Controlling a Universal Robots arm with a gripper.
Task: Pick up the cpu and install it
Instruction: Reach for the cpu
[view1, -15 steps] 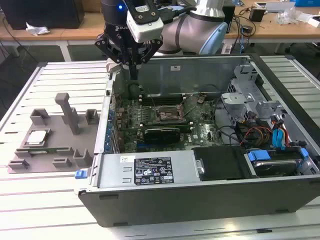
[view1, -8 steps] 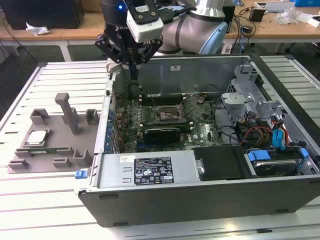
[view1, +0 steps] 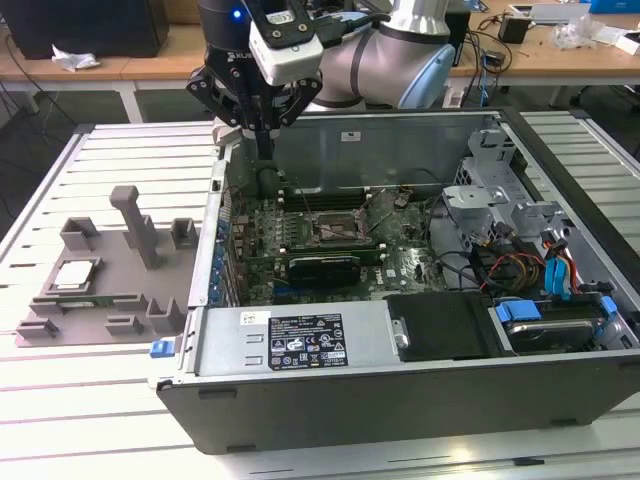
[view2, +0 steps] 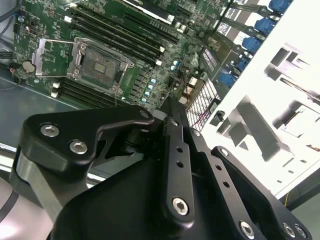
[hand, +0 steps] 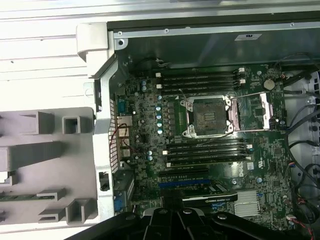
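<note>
Well, the thin, flat, silver-topped square cpu (view1: 75, 273) lies on the grey moulded plastic tray (view1: 125, 282), well apart from the black gripper (view1: 263, 152), whose fingers seem pressed together on nothing. It is likely light, stiff and fragile underneath, so it is best taken by opposite edges

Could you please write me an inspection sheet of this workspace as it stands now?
Surface: slatted table carrying a grey tray and an open PC case.
Job's things: cpu lies flat on the tray, untouched; socket inside the case is open and empty.
Clutter: nothing seen.
Grippers: gripper hangs above the case's wall at the exterior view's left, jaws shut, holding nothing.
Cables: coloured wires bundled inside the case, at the exterior view's right.
Surroundings: desks behind, with loose items.
</note>
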